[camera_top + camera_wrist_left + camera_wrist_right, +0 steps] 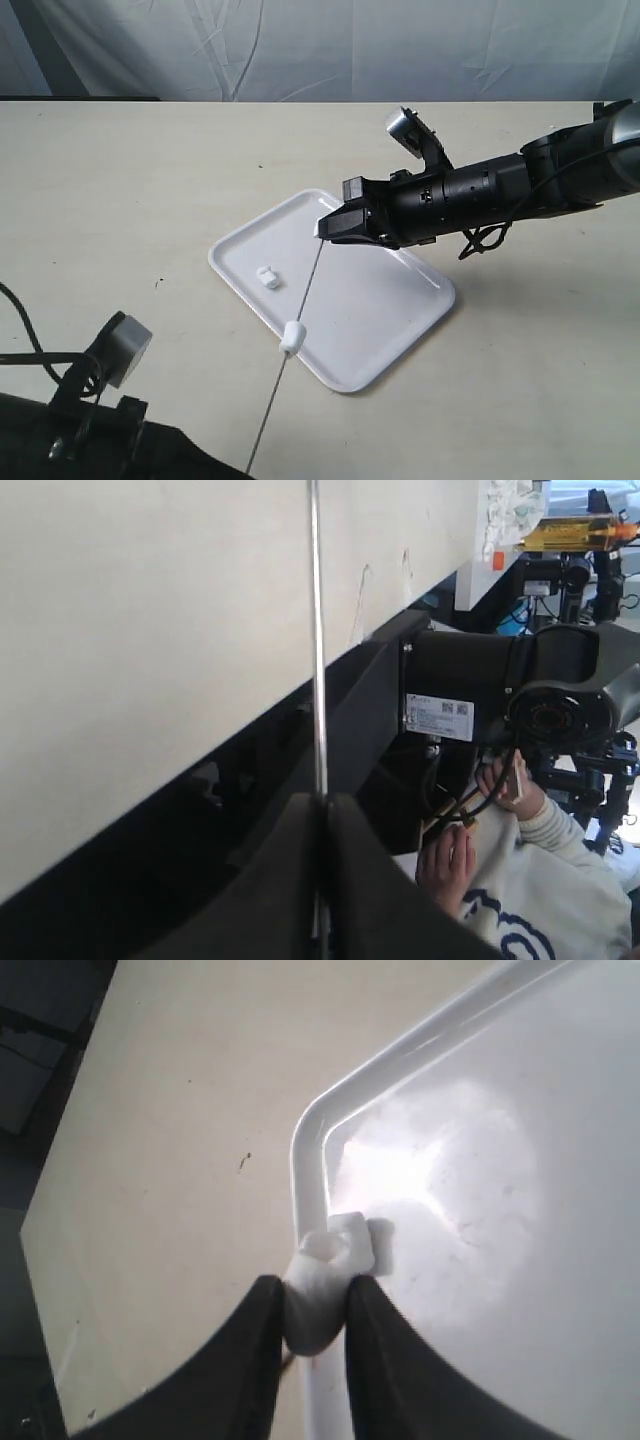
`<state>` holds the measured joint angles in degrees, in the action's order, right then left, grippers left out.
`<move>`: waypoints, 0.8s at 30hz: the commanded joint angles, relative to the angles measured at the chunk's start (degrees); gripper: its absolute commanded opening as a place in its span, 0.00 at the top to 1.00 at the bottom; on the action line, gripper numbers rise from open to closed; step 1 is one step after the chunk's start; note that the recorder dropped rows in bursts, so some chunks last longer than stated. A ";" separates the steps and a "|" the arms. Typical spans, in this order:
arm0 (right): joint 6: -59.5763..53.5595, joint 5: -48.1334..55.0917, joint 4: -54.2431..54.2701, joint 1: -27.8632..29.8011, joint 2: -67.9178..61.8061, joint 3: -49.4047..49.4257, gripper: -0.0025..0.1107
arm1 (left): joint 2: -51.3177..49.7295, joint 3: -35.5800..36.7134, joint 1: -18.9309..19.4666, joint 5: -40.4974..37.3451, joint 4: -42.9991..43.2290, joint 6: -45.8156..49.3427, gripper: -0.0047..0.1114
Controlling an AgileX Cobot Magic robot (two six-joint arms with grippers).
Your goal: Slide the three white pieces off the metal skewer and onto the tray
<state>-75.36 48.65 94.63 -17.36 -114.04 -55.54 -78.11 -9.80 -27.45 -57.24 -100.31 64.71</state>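
The thin metal skewer (272, 405) slants from the bottom edge up over the white tray (380, 300). My left gripper (322, 802) is shut on its lower end; the rod (316, 630) runs straight out from between the fingers. One white piece (291, 337) sits on the skewer above the tray's near rim. Another white piece (267, 276) lies loose on the tray. My right gripper (323, 229) is at the skewer's upper end, shut on a third white piece (316, 1312). A white lump (346, 1244) shows just beyond it by the tray rim (303, 1160).
The tan table (120, 180) spreads round the tray, with a grey cloth backdrop (300, 45) behind. My left arm's camera housing (124, 350) and dark body fill the bottom left corner. Past the table edge a person's hands (450, 865) and gear show.
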 commanded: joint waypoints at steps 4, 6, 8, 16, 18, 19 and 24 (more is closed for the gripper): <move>-0.74 -4.16 0.52 0.06 0.51 -0.19 0.79 | 3.06 3.38 -0.09 -2.59 0.36 -0.26 0.96; -0.86 -4.41 0.14 0.06 0.51 -0.19 0.79 | 3.04 3.38 -0.09 -1.15 0.36 -0.26 0.96; -0.86 -3.77 -0.74 0.06 0.51 -0.19 0.78 | 3.04 2.96 -0.09 2.53 0.36 -0.26 0.96; 0.47 -2.48 -5.80 0.06 0.51 -0.19 0.54 | 3.04 -5.16 -0.09 11.23 0.36 -3.18 0.96; 0.59 -1.31 -4.87 0.06 0.51 -0.19 0.54 | 3.04 -7.04 -0.09 13.38 0.36 -4.54 0.96; 0.59 -0.19 -4.17 0.06 0.51 -0.19 0.54 | 3.04 -7.84 -0.09 14.42 0.36 -4.80 0.96; 0.59 6.82 -0.97 0.06 0.51 -0.19 0.54 | 3.04 -9.06 -0.09 17.14 0.36 -6.21 0.96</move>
<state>-74.67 51.29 91.79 -17.36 -114.04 -55.54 -75.37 -18.36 -27.45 -41.12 -99.93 59.49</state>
